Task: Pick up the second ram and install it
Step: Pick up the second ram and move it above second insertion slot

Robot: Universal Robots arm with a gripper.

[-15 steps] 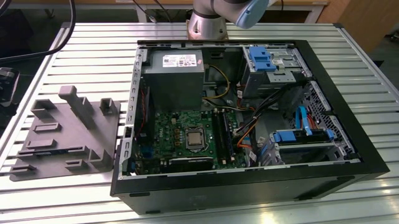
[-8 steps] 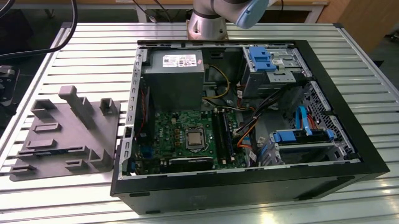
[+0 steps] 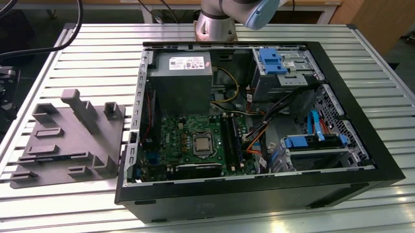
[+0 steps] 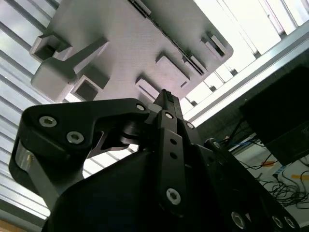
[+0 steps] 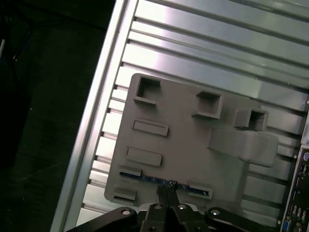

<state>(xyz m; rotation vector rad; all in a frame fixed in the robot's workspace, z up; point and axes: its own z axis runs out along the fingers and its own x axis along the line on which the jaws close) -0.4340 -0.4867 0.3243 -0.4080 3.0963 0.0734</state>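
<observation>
Bench: Status at that moment: where did we have the second ram (image 5: pixel 145 178)?

Desk: We saw it standing upright in its slot along one edge of the grey tray (image 3: pixel 68 143), at the lower left of the exterior view, left of the computer case (image 3: pixel 259 194). It was not lifted and was well apart from the motherboard slots (image 3: pixel 232 138).

Bench: Gripper?

Desk: In the first wrist view the gripper (image 5: pixel 167 186) hung over the stick's middle, fingertips pressed together and gripping nothing. The tips weren't touching the board.

Bench: Which step?

Desk: We judged it the approach of the pick, with install not begun. The grasp called for parting the fingers, squaring them across the thin board, and coming down clear of the tray's raised blocks.

Bench: Counts?

Desk: We counted one tray, one stick on it, one case, one gripper, and three square pockets (image 5: pixel 210 104) on the tray. We couldn't settle the motherboard slot count.
</observation>
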